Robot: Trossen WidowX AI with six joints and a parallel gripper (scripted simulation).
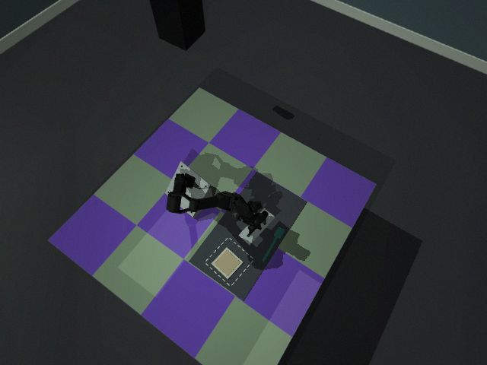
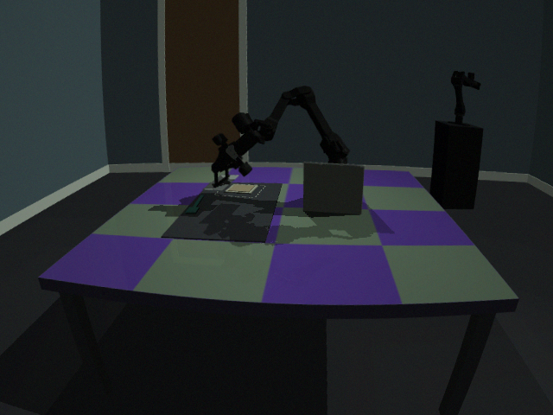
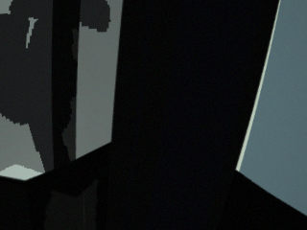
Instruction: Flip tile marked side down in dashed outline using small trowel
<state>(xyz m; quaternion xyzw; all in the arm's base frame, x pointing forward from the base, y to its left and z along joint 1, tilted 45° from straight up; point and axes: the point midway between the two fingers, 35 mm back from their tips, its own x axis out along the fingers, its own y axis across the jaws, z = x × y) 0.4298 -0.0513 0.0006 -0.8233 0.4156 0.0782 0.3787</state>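
The tile (image 1: 227,262) (image 2: 240,188) lies flat on the dark mat (image 1: 240,292) (image 2: 187,230), inside the dashed outline (image 1: 205,260). Its tan face with a pale rim is up, and its underside is hidden. My gripper (image 1: 254,230) (image 2: 220,180) is shut on the pale grey trowel (image 1: 244,236), low over the mat beside the outline. The fingers partly cover the trowel. Whether it touches the mat is unclear. It is apart from the tile. The wrist view shows mostly dark gripper parts and pale grey surfaces.
A teal long-handled tool (image 1: 279,232) (image 2: 193,208) lies near the mat's outer long edge, close to my gripper. A pale upright panel (image 2: 334,188) stands by the arm's base. A second small arm (image 2: 459,96) stands on a black pedestal (image 2: 456,165) away from the table.
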